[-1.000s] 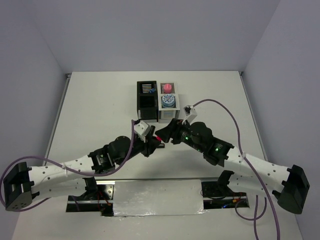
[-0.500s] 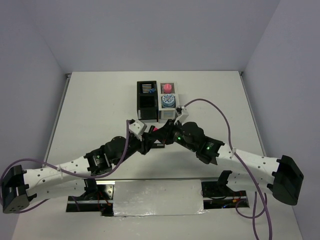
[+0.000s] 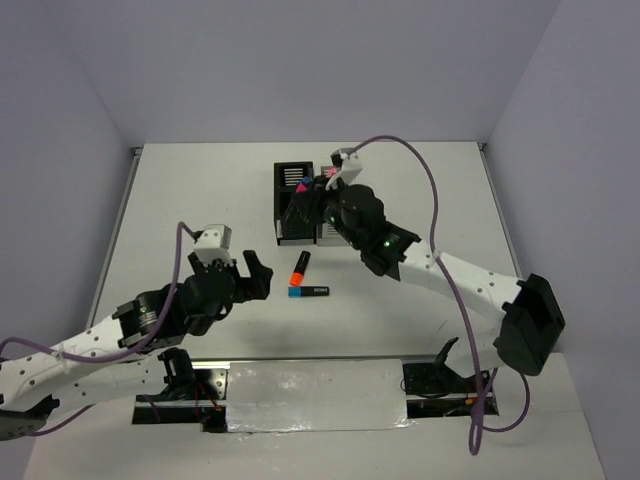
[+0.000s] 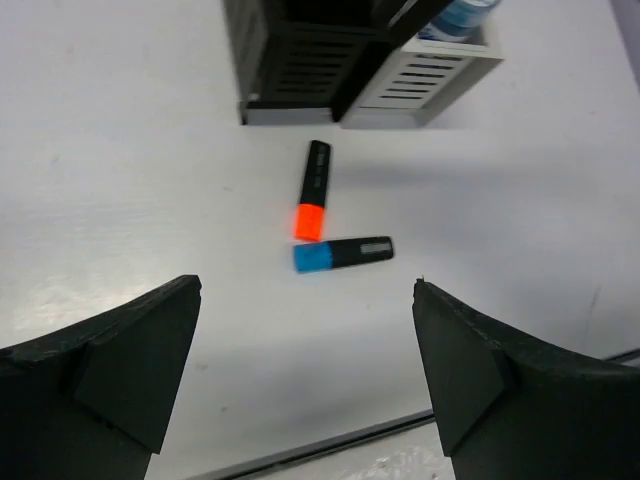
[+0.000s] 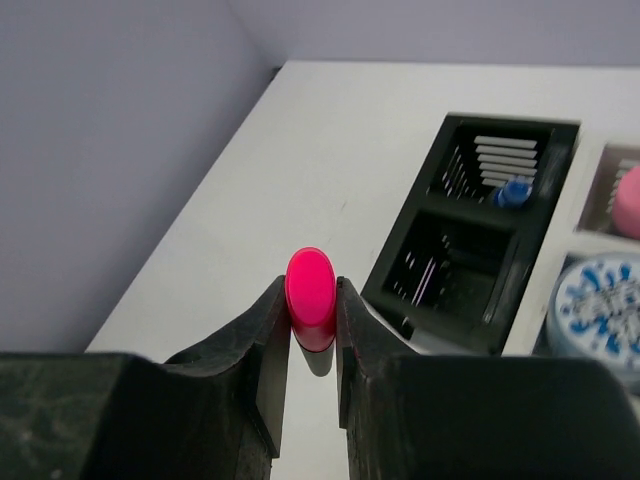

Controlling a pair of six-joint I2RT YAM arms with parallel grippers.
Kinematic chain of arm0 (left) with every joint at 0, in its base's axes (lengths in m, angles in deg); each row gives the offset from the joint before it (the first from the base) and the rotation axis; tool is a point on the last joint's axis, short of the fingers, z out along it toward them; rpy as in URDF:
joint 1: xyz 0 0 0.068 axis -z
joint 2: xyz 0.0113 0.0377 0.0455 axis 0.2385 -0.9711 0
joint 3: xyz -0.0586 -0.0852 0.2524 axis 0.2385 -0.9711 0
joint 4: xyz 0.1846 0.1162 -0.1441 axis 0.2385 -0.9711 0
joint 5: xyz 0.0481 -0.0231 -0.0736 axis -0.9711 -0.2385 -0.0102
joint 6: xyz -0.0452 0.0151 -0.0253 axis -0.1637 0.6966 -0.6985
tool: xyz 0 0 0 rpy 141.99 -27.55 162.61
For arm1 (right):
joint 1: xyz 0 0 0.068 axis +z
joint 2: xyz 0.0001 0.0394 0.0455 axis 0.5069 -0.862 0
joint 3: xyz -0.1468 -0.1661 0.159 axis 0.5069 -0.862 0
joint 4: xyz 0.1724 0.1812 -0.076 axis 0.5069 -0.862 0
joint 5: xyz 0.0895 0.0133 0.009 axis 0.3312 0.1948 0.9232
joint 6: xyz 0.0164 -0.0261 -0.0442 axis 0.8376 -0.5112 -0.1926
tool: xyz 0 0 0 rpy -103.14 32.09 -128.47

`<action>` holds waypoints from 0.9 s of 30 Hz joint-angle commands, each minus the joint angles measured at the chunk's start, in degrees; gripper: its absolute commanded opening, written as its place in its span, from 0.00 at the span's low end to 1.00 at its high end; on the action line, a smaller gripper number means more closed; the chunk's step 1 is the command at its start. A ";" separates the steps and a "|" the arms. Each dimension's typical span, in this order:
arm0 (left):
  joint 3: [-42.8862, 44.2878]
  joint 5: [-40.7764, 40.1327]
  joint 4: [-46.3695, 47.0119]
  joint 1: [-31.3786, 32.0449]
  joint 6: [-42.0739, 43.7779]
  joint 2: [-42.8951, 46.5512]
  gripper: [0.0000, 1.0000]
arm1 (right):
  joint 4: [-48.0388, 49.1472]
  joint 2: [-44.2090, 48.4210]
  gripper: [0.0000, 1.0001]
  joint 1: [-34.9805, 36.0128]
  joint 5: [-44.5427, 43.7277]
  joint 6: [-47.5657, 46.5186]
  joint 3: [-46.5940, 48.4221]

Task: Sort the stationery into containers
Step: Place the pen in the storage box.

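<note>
- Gripping the pink highlighter (image 5: pixel 311 288) by its sides, the right pincer (image 5: pixel 311 318) is clenched on it, with the pink end facing the wrist camera.
- From above, that pincer and the highlighter hang over the black organiser (image 3: pixel 292 205), toward the middle of the counter's (image 3: pixel 190 200) far edge.
- From the wrist view, the highlighter sits to the left of the black organiser's near compartment; how high above it, I cannot tell.
- The white organiser (image 4: pixel 432 72) stands touching the black one on its right side.
- A blue cap (image 5: pixel 513 190) shows in the black organiser's far compartment.
- A blue roll (image 5: pixel 602 300) fills the white organiser's near compartment, and a pink tube (image 5: pixel 628 198) stands in the far one.
- The left pincer (image 4: pixel 306 288) is released, its fingers (image 4: pixel 120 350) spread wide and grasping nothing, toward the near-left part of the counter.
- The orange highlighter (image 4: pixel 313 188) and the blue highlighter (image 4: pixel 343 254) lie flat in the middle of the counter, between the organisers and the near edge.
- The orange end lies just beside the blue end, so the two form a corner.
</note>
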 commanded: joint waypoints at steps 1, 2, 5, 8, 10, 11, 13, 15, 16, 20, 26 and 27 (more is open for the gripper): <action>2.69 -7.37 -17.74 0.08 -10.12 2.42 0.99 | -0.93 -6.49 0.00 -2.03 -3.24 -7.34 8.13; 3.13 -7.45 -18.53 0.08 -10.04 2.60 0.99 | -1.11 -8.16 0.00 -2.39 -3.42 -8.39 9.54; 2.70 -6.05 -18.37 0.08 -8.11 3.65 0.99 | -3.21 -13.71 0.00 -4.40 -4.65 -10.51 15.17; 1.38 -4.30 -16.09 0.08 -6.00 4.44 0.99 | -6.64 -18.18 0.00 -5.90 -5.52 -10.25 20.18; 0.59 -3.59 -14.34 0.08 -5.30 4.62 0.99 | -7.00 -19.86 0.00 -6.26 -5.44 -11.03 22.03; -0.28 -2.98 -13.28 0.08 -4.86 4.62 0.99 | -7.09 -21.61 0.00 -6.52 -4.57 -11.21 22.65; -0.99 -2.36 -10.56 0.08 -3.80 3.92 0.99 | -7.52 -23.20 0.01 -6.70 -4.12 -11.65 24.14; -1.61 -1.74 -8.97 0.08 -3.19 2.61 0.99 | -7.35 -25.05 0.02 -6.78 -3.51 -12.00 24.85; -1.70 -1.48 -8.27 0.08 -2.66 2.16 0.99 | -7.26 -25.49 0.03 -6.70 -3.34 -12.00 24.85; -2.14 -0.95 -4.05 -0.01 -1.52 0.49 0.99 | -6.65 -26.72 0.20 -6.79 -2.90 -11.74 24.15; -2.31 -1.30 1.57 -0.71 1.21 -3.80 0.99 | -5.15 -23.83 0.77 -6.78 -2.37 -9.99 20.46; -2.05 -0.35 2.19 -2.02 1.65 -4.77 0.99 | -5.33 -22.17 0.80 -6.70 -2.11 -9.81 20.28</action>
